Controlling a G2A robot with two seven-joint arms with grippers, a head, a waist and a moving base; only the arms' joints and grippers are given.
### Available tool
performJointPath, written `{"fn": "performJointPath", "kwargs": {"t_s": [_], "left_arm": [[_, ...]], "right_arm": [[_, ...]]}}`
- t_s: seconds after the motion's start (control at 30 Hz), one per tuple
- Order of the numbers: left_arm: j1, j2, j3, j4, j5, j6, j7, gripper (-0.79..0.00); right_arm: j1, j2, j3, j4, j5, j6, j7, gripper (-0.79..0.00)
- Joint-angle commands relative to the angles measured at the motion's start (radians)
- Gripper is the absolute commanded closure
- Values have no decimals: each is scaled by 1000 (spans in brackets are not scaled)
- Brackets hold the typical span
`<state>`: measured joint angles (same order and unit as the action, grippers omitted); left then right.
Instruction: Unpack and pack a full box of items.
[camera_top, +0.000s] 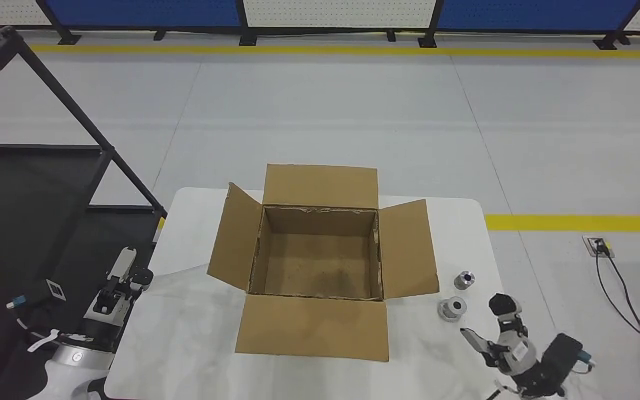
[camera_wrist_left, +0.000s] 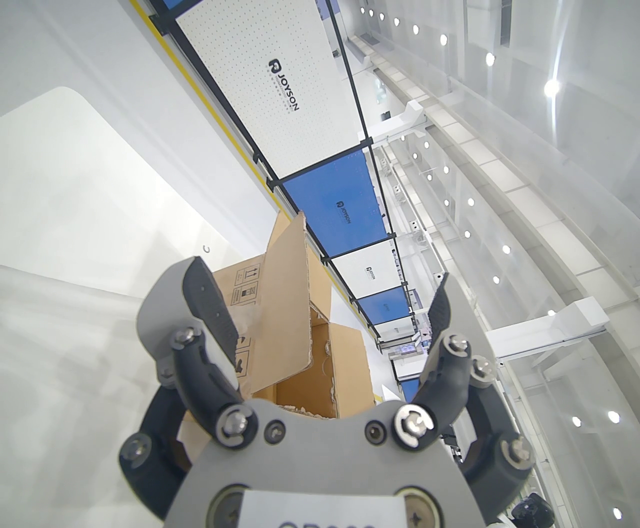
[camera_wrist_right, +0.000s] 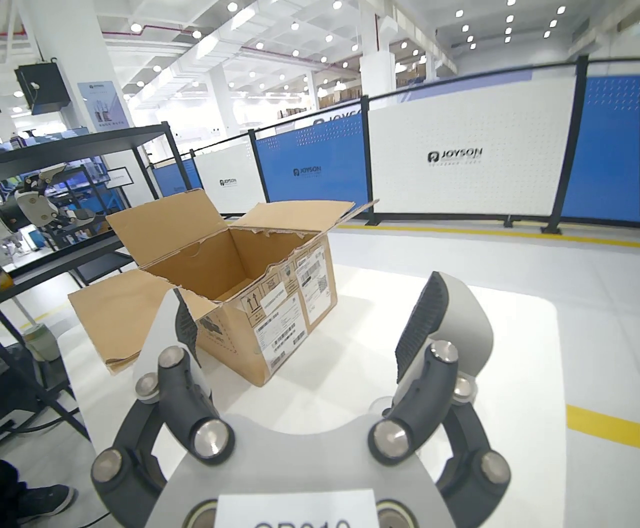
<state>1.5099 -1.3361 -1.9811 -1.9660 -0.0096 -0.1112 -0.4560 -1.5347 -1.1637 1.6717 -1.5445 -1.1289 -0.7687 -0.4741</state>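
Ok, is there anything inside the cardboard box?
No, the top view shows the cardboard box floor bare, with two small metal parts on the table beside it.

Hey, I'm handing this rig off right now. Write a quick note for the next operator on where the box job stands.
Left gripper: open, empty, off the left edge of the table.
Right gripper: open, empty, by the table's near right corner.
Cardboard box: mid-table, all four flaps open, nothing visible inside.
Small round metal parts: two, on the table right of the box, close to the right gripper.
Done: box looks unpacked.
Left: pack the parts back in.
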Motion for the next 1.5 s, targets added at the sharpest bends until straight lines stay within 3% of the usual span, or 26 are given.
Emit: {"fn": "performJointPath", "kwargs": {"t_s": [0.0, 0.3, 0.37, 0.53, 0.57, 0.63, 0.67, 0.7, 0.8, 0.87, 1.17, 1.47], "left_arm": [[0, 0, 0, 0, 0, 0, 0, -785], [0, 0, 0, 0, 0, 0, 0, -785], [0, 0, 0, 0, 0, 0, 0, -785], [0, 0, 0, 0, 0, 0, 0, -785], [0, 0, 0, 0, 0, 0, 0, -785], [0, 0, 0, 0, 0, 0, 0, -785], [0, 0, 0, 0, 0, 0, 0, -785], [0, 0, 0, 0, 0, 0, 0, -785], [0, 0, 0, 0, 0, 0, 0, -785], [0, 0, 0, 0, 0, 0, 0, -785], [0, 0, 0, 0, 0, 0, 0, -785], [0, 0, 0, 0, 0, 0, 0, -785]], "right_arm": [[59, 2, -25, 20, 140, -34, 202, -785], [287, 43, -80, 152, 822, -130, 948, -785], [331, 57, -84, 178, 939, -101, 1097, -785], [390, 80, -93, 215, 1156, -76, 1325, -785], [395, 83, -92, 221, 1179, -75, 1348, -785], [401, 88, -96, 223, 1201, -70, 1381, -631], [403, 90, -99, 222, 1207, -67, 1390, -545], [403, 91, -102, 219, 1213, -63, 1395, -397], [404, 95, -109, 205, 1209, -43, 1399, -345], [406, 98, -113, 193, 1198, -23, 1395, -268], [419, 106, -135, 158, 1171, 48, 1376, -206], [420, 110, -162, 134, 1134, 83, 1337, 0]]}}
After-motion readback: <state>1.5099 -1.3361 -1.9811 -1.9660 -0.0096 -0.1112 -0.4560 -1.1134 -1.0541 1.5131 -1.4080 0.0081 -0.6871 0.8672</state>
